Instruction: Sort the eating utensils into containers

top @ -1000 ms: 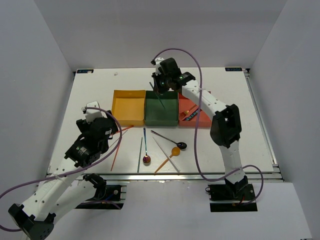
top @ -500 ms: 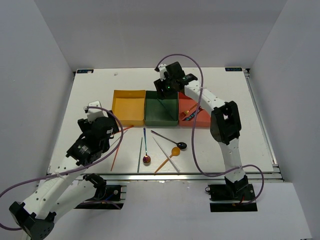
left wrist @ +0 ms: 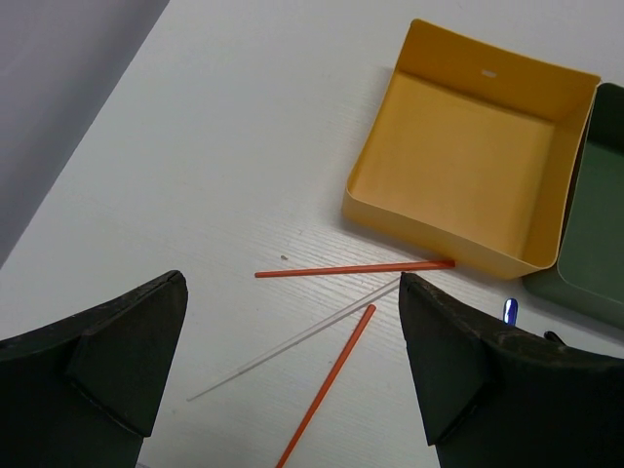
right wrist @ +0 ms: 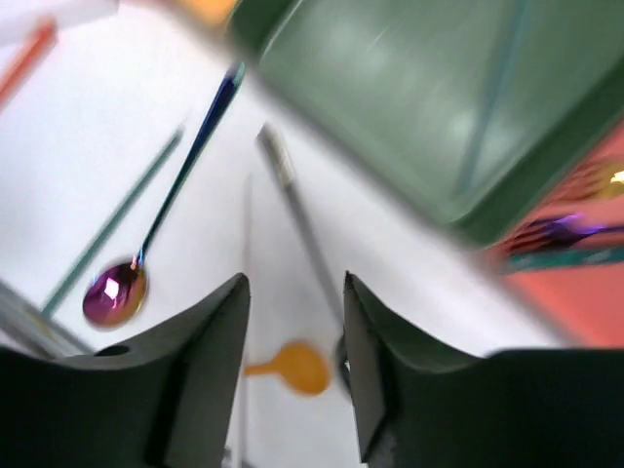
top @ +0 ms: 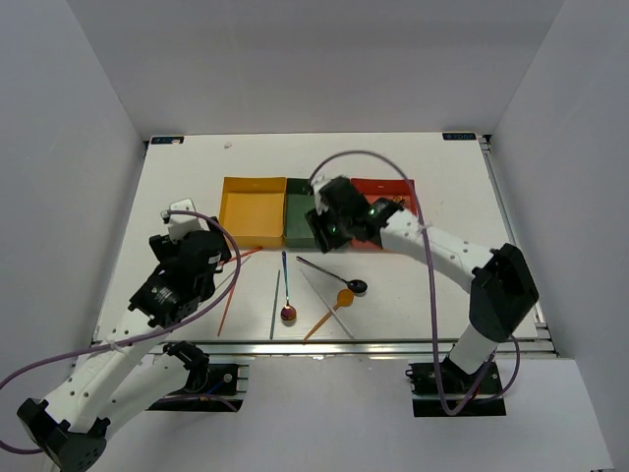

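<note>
The purple spoon [top: 285, 287], orange spoon [top: 332, 305], black spoon [top: 329, 272] and orange chopsticks [left wrist: 356, 267] are lying loose in front of the trays. The green tray [right wrist: 390, 88] is holding one green chopstick [right wrist: 487, 107], the red tray [top: 388, 187] forks [right wrist: 556, 234], the yellow tray [left wrist: 468, 146] nothing. I'm keeping the left gripper [left wrist: 292, 288] and right gripper [right wrist: 294, 292] gaping, empty. The right one has been swinging back from the green tray's far edge.

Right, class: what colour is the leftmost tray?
Yellow-orange; the tray shows best in the left wrist view.

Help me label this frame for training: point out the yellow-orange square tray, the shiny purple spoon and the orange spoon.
Yellow-orange shallow square tray [left wrist: 468, 156], left wrist view, its bare floor.
Shiny purple metal spoon [right wrist: 115, 294], right wrist view, its bowl.
Orange plastic spoon [top: 344, 296], top external view, its bowl.
</note>
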